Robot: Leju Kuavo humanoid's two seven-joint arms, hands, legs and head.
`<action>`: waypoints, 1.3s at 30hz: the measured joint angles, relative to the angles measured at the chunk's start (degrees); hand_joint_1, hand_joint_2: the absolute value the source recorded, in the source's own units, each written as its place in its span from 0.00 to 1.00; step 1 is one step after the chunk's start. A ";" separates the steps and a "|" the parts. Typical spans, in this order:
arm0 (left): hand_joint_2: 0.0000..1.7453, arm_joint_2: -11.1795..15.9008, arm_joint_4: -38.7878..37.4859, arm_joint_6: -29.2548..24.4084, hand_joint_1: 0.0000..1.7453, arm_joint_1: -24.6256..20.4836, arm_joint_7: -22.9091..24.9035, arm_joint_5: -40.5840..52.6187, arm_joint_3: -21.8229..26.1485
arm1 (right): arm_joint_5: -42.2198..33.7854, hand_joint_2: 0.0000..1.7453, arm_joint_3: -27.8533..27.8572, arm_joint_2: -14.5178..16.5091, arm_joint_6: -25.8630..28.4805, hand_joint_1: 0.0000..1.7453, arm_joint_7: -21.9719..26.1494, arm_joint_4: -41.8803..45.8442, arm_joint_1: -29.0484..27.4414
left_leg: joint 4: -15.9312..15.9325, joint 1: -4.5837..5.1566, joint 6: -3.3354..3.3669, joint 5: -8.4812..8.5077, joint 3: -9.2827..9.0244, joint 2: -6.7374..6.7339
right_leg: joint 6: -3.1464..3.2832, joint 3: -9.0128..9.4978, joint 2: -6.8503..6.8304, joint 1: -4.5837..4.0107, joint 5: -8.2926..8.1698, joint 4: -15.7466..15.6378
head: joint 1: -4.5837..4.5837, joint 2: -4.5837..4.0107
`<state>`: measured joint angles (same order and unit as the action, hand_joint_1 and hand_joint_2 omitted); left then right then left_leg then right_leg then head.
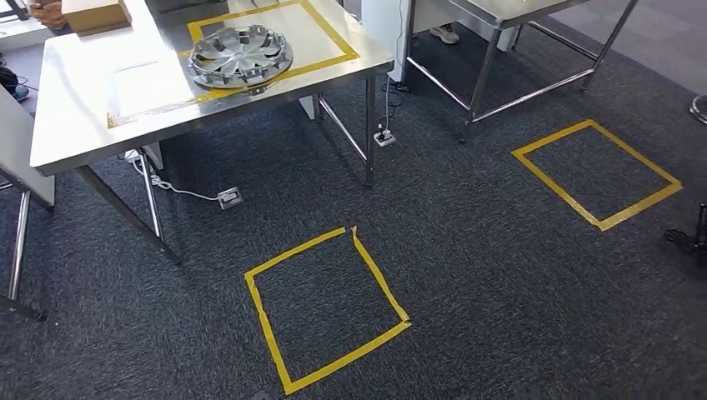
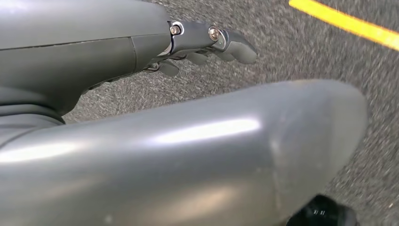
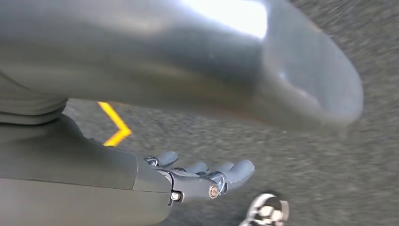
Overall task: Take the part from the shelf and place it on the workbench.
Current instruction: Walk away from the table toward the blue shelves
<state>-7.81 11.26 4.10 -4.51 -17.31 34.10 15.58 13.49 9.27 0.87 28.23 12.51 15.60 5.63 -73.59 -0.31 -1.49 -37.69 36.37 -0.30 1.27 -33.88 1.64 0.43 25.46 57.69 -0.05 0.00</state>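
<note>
One silver part [image 1: 241, 56] lies flat on the bench [image 1: 75, 100], inside its yellow tape outline [image 1: 333, 37]. Both my left hand [image 2: 141, 52] and right hand [image 3: 155, 179] hang above the carpet, fingers spread, holding nothing.

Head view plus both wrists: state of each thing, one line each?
wheel cover: lying flat on the table, inside the yellow tape outline.
table: standing, steel top carrying the wheel cover.
cardboard box: on the table's far edge, closed as far as visible.
left hand: holds nothing, fingers extended over the carpet.
right hand: holds nothing, fingers extended.
</note>
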 joint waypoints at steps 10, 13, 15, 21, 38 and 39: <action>0.00 0.28 0.02 0.30 0.00 -0.43 1.74 1.73 0.01 | 6.40 0.00 -2.97 0.20 -4.58 0.00 -6.46 -2.84 -1.30 | 15.70 -0.21 1.81 8.71 -6.42 2.74 | -2.65 -1.31 5.11 0.24 -0.07 1.26 | 0.01 0.00; 0.00 0.34 0.04 0.66 0.00 -0.53 2.30 1.99 0.02 | 7.33 0.00 -4.18 0.34 -5.11 0.00 -6.98 -2.99 -1.34 | 16.04 -0.23 2.56 8.98 -6.43 0.28 | -3.40 -5.41 0.21 0.12 4.66 9.62 | 0.60 0.00; 0.00 0.37 0.02 0.76 0.00 -0.46 2.58 2.14 0.02 | 7.56 0.00 -4.68 0.38 -5.32 0.00 -7.11 -3.05 -1.31 | 15.96 -0.13 2.64 8.86 -6.35 -1.54 | -3.81 -8.50 -1.04 0.30 7.17 16.11 | 0.68 0.00; 1.00 0.35 0.04 1.02 0.00 -0.74 2.91 2.29 0.02 | 8.26 0.00 -5.66 0.44 -5.57 0.00 -7.12 -3.16 -1.43 | 15.58 0.20 1.55 8.00 -6.69 -5.65 | -2.74 -0.13 -5.07 0.06 1.11 1.69 | 0.69 0.00; 0.00 0.54 0.11 1.09 0.00 -0.54 2.93 1.92 0.02 | 9.81 0.00 -7.17 0.63 -6.78 0.00 -8.10 -3.40 -1.28 | 15.17 -0.68 0.21 7.79 -6.25 4.34 | -1.96 -0.82 5.70 0.40 0.00 0.95 | -0.15 0.00; 0.00 0.52 0.11 1.04 0.00 -0.56 2.94 1.86 0.02 | 9.92 0.00 -7.20 0.63 -6.86 0.00 -8.15 -3.42 -1.40 | 15.20 -0.64 0.69 7.94 -6.29 3.70 | -2.39 -0.97 6.17 0.55 -0.17 0.84 | -0.11 0.00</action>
<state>-7.29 11.37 5.14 -5.07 -14.37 35.96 15.61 23.41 2.07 1.51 21.37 4.35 12.17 4.23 -58.39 -0.94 -0.80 -29.76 30.07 3.40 -1.12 -34.85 7.82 0.98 25.29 58.53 -0.16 0.00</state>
